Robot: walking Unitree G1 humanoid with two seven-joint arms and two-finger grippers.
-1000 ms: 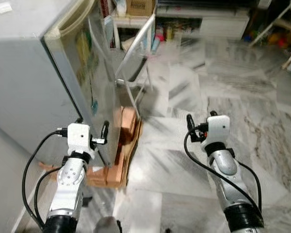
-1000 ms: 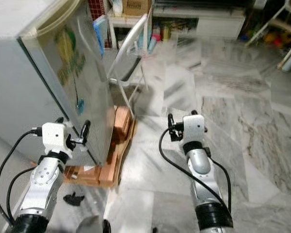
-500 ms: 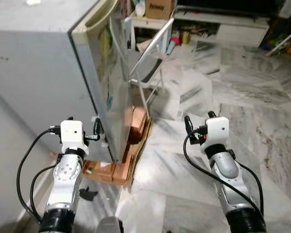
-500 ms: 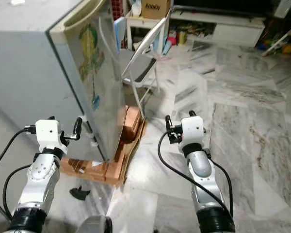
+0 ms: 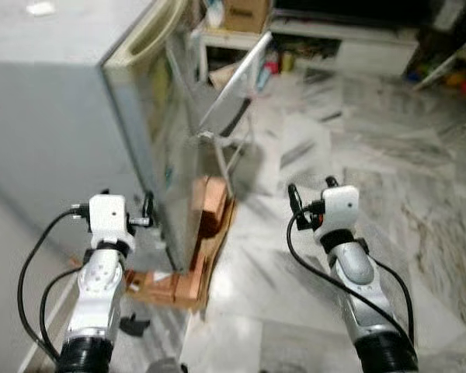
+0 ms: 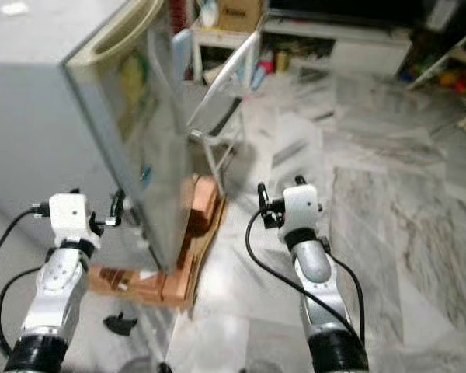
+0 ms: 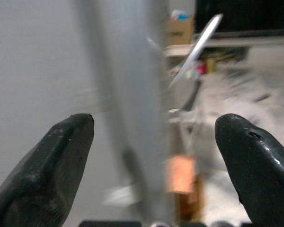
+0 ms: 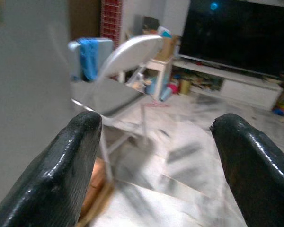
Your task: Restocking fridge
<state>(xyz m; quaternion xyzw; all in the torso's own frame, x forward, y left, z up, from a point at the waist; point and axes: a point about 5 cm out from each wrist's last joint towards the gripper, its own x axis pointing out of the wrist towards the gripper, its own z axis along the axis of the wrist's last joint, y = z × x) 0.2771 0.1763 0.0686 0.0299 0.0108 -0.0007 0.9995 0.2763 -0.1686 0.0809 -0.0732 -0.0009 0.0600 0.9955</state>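
Fridge (image 5: 70, 124) is seen filling the upper left of the head views, a tall grey box with its door shut and a cream handle strip along the top edge. It is raised off the marble floor (image 5: 388, 155) on brown blocks (image 5: 206, 225) at lower centre-left. At the lower left, the left gripper (image 7: 156, 156) is held up close to the fridge's front corner; its two black fingers (image 7: 52, 165) are spread wide and nothing is held between them, the blurred fridge edge being seen through the gap. Just behind the fridge, at upper centre, a folding chair (image 6: 225, 93) with a pale back is stood on the floor. Beyond it, a low white shelf unit (image 5: 349, 47) is seen along the top edge. At the lower right, the right gripper (image 8: 156, 156) is raised over bare floor, well apart from the fridge, its fingers likewise spread wide and empty, with the chair and a dark screen (image 8: 236, 33) seen past them.
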